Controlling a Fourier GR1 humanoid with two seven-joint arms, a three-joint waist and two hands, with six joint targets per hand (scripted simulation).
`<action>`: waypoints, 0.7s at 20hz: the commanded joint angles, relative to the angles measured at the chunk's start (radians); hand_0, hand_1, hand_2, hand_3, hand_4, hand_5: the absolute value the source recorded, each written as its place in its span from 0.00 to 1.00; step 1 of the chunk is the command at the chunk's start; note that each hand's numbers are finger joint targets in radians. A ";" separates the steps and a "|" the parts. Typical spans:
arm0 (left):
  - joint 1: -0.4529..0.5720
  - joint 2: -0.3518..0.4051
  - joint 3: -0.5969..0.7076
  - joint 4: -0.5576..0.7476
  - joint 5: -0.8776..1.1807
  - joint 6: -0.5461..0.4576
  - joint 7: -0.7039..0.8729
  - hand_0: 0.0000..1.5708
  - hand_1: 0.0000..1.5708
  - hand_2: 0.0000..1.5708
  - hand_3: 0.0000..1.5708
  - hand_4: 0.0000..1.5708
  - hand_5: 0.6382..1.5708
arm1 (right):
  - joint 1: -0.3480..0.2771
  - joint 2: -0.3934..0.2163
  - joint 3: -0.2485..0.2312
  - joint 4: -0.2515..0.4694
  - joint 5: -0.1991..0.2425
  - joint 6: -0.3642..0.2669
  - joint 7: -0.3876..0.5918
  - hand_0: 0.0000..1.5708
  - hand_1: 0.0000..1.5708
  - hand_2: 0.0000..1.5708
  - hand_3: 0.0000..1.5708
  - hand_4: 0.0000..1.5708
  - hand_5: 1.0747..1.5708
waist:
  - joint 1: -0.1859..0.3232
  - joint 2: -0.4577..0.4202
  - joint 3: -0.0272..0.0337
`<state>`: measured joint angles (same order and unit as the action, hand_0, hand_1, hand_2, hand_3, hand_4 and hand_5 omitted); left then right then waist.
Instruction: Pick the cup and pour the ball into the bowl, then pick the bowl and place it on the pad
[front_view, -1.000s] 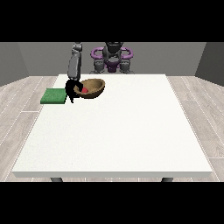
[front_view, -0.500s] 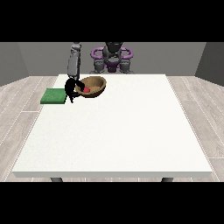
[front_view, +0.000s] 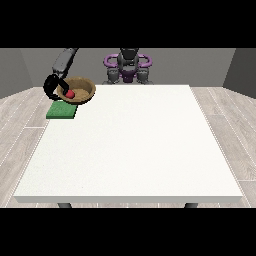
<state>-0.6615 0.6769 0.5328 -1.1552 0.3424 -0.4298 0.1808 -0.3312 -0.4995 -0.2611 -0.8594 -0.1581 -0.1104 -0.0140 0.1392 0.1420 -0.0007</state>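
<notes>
Hand at the view's left (front_view: 51, 86) has its fingers curled round the left rim of the bowl (front_view: 79, 90), held above the table (front_view: 130, 145). Red ball (front_view: 71, 93) sits inside, just beside the fingers. Green pad (front_view: 62, 110) lies just below them. Advice: keep bowl level, centre over pad, lower gently.

The robot's grey arm (front_view: 64, 60) reaches out from the far edge towards the view's left and bends downward. Its black hand at the view's left (front_view: 51, 86) hangs low, fingers curled round the rim of the brown wooden bowl (front_view: 80, 90).
</notes>
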 joint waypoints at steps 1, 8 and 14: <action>0.078 -0.034 0.004 0.015 -0.035 0.013 -0.081 0.00 0.00 0.00 0.00 0.76 0.97 | -0.031 -0.161 -0.020 -0.005 -0.001 0.076 0.147 1.00 1.00 1.00 0.35 0.70 0.99 | -0.050 -0.026 -0.0010; 0.092 0.059 0.051 0.111 -0.006 -0.024 -0.110 0.00 0.00 0.00 0.00 0.77 0.97 | -0.115 -0.228 -0.051 0.012 -0.011 0.125 0.217 1.00 1.00 1.00 0.36 0.69 0.99 | -0.079 -0.010 0.0006; 0.086 0.104 0.077 0.159 -0.001 -0.048 -0.216 0.00 0.00 0.00 0.00 0.77 0.98 | -0.139 -0.144 -0.079 0.059 -0.025 0.090 0.109 1.00 1.00 1.00 0.31 0.68 1.00 | -0.084 0.092 0.0009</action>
<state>-0.5781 0.7569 0.5931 -1.0202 0.3322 -0.4607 0.0108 -0.4456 -0.6786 -0.3141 -0.8316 -0.1676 0.0058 0.1282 0.0454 0.1873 -0.0003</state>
